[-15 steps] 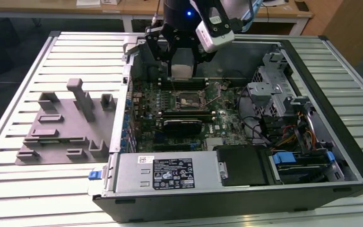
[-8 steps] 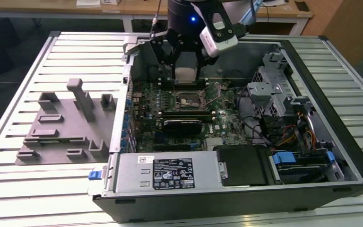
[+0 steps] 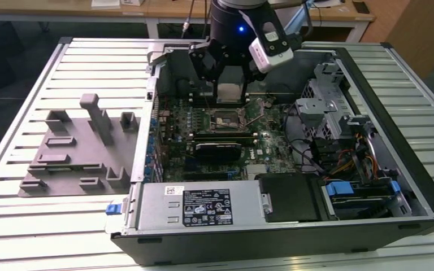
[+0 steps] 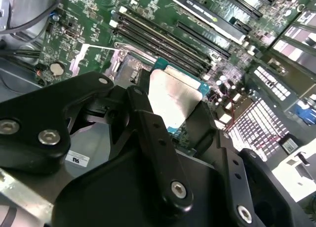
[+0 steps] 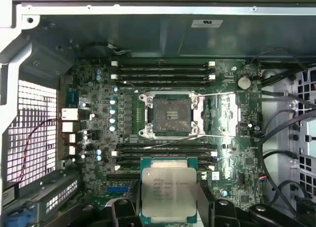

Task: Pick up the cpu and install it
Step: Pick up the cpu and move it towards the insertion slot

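Note:
The cpu (image 3: pixel 228 90) is a flat square chip with a silver metal top and a thin green rim. My gripper (image 3: pixel 228 97) is shut on it, one black finger on each of two opposite edges. In the exterior view it hangs inside the open computer case, a short way above the motherboard. The first wrist view shows the cpu (image 5: pixel 169 190) between the fingers (image 5: pixel 134 203), with the dark metal-framed socket (image 5: pixel 171 114) uncovered on the board beyond it. In the second wrist view the cpu (image 4: pixel 174 94) hangs over the board, apart from it.
Memory slots (image 5: pixel 163 71) flank the socket on two sides. The case wall (image 3: pixel 160 73) rises on the exterior view's left, a drive cage and cables (image 3: pixel 330 121) on its right, the power supply (image 3: pixel 202 206) in front. A grey fixture (image 3: pixel 74 149) lies on the slatted table.

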Available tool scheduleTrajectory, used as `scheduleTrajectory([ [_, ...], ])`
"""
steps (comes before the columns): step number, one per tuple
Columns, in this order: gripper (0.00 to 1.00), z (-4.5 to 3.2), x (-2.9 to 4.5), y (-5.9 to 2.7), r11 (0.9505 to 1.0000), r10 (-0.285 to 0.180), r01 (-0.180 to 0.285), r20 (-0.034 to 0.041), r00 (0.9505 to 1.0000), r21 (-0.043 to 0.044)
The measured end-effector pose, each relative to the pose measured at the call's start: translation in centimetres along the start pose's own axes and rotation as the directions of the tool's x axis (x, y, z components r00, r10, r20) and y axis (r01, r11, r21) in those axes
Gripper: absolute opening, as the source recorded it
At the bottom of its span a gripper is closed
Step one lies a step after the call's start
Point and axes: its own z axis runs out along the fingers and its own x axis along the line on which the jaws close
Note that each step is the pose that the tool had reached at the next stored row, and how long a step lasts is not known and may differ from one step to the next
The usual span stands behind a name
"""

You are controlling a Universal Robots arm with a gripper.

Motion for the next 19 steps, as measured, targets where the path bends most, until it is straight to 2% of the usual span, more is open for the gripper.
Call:
scheduleTrajectory([
  [10,0.54,0.17,-0.02,0.55,1.0000,0.000,0.000,0.0001,1.0000,-0.0001],
  [19,0.54,0.99,0.03,2.36,1.0000,0.000,0.000,0.0000,1.0000,0.0001],
])
